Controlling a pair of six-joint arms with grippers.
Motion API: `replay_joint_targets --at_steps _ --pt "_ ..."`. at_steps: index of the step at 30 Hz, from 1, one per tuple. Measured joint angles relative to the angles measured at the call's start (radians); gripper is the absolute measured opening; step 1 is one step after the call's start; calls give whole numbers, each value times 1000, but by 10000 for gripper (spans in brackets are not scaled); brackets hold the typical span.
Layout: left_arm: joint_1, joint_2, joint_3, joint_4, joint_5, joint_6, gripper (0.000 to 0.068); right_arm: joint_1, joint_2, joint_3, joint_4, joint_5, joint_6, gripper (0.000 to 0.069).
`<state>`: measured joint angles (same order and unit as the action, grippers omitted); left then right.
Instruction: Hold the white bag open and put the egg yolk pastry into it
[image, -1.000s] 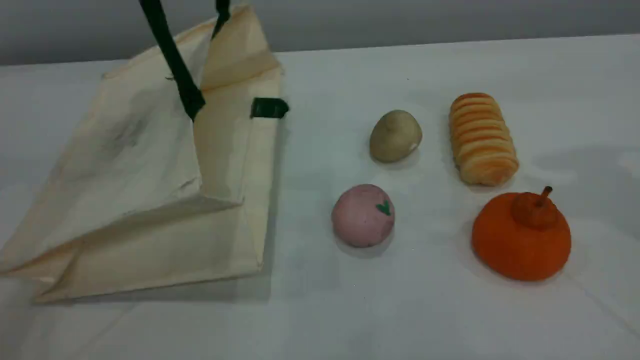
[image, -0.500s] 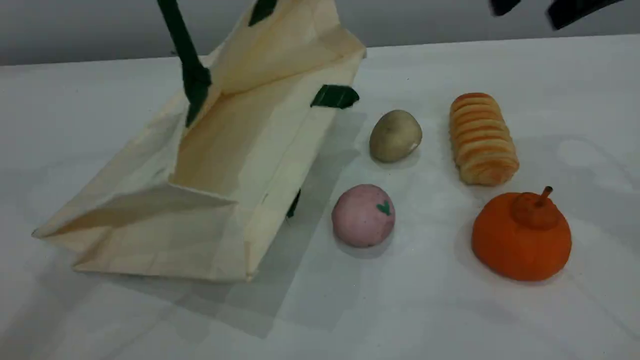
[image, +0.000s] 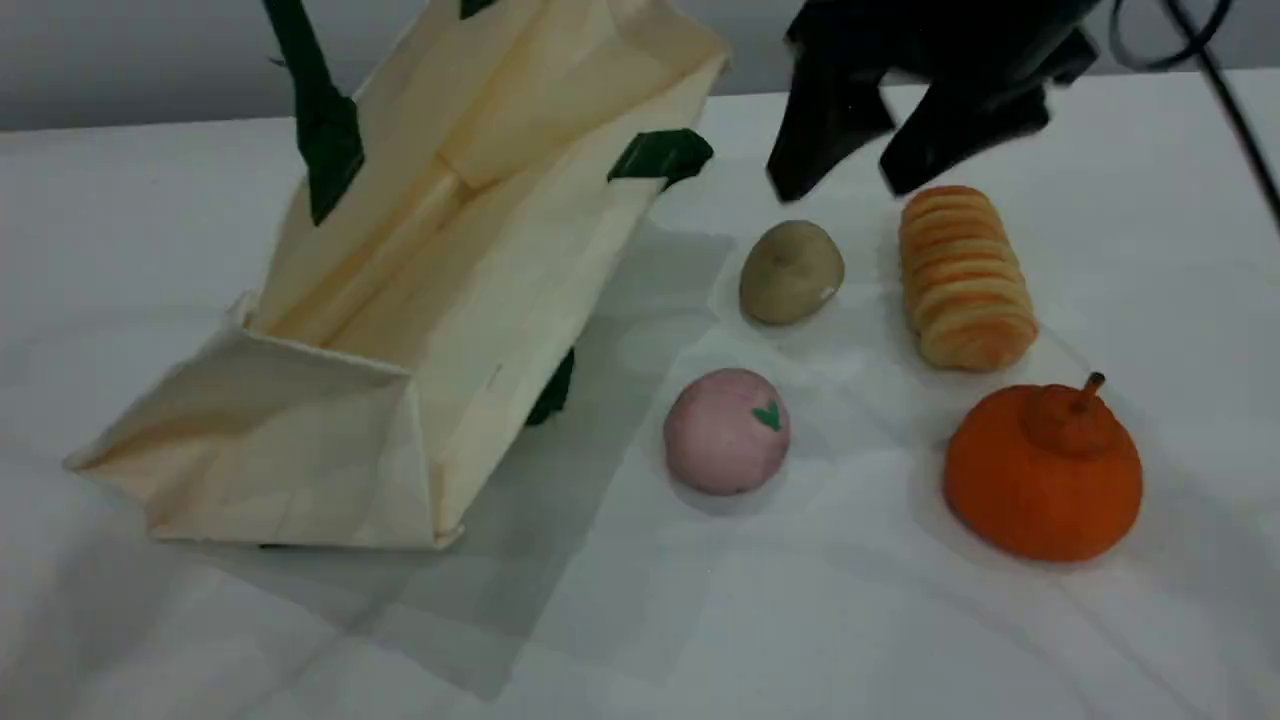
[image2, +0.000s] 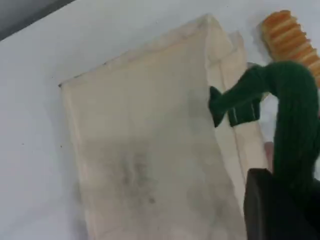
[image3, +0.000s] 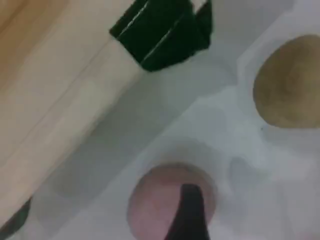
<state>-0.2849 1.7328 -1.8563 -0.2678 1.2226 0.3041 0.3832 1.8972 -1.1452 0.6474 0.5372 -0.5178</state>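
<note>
Scene view: egg yolk pastry (image: 791, 272) just below tool (image: 862, 178)

Soft even light, wrist cams blurry

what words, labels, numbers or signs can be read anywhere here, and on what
No readable text, brand or number in any view.
The white bag: plain cloth, no print.
The pink ball: a small green mark, a drawn sign rather than a letter.
The egg yolk pastry: a tiny white spot, not text.
</note>
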Motion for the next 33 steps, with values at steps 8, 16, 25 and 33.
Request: replay_joint_targets --at_steps 8,16,25,33 --pt "0 -1 0 -27 -1 0 92 7 120 -1 10 -147 -13 552" --pt "0 0 0 -27 -1 0 92 7 157 -51 79 -165 -47 552" --pt "0 0 0 -27 -1 0 92 8 236 -116 98 -170 -78 552" --pt "0 0 -1 -27 -1 0 92 8 313 -183 109 -167 -87 552"
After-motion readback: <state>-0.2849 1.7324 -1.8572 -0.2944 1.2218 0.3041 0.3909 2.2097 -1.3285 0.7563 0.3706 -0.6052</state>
